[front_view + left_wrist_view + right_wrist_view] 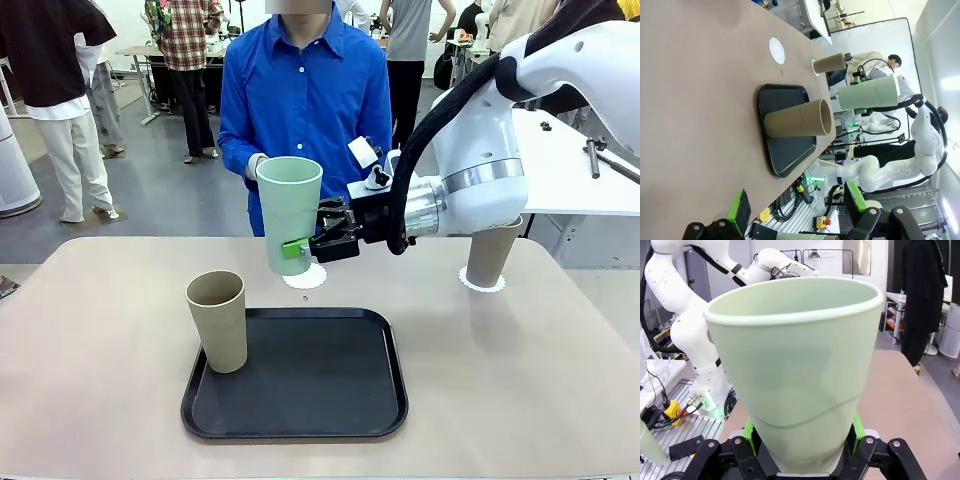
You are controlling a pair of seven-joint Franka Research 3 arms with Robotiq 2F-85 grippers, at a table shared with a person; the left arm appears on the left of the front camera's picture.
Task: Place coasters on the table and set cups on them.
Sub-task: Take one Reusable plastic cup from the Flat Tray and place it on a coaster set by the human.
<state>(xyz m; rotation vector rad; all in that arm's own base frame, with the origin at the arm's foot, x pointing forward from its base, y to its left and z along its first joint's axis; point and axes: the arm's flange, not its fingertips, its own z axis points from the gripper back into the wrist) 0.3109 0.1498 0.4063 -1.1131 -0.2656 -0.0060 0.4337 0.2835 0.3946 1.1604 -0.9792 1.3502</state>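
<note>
The right gripper (300, 246) is pinched on the lower part of the mint green cup (289, 208), a green pad pressed against each side just above its base. It holds the cup off the table (100, 330), mouth up and leaning a little. In the right wrist view the cup (795, 370) rises straight out of the gripper (802, 442).

Just below and behind the cup's base a bare white coaster (308, 278) lies on the table; I can't tell whether the cup hangs squarely over it. Behind the cup, a person in a blue shirt stands at the far edge with one hand (256, 166) near the rim.

Further along the arm, towards its elbow, a tan cup (493, 254) stands upright on a second coaster (482, 284). Nearer the robot's side than the gripper lies a black tray (320, 400), with another tan cup (218, 320) upright at its left edge.

The left gripper (797, 202) hangs with its fingers spread wide and nothing between them. Ahead of it lie the tray (785, 155) and its tan cup (797, 118), and beyond them the bare coaster (776, 50) and the other tan cup (832, 63).
</note>
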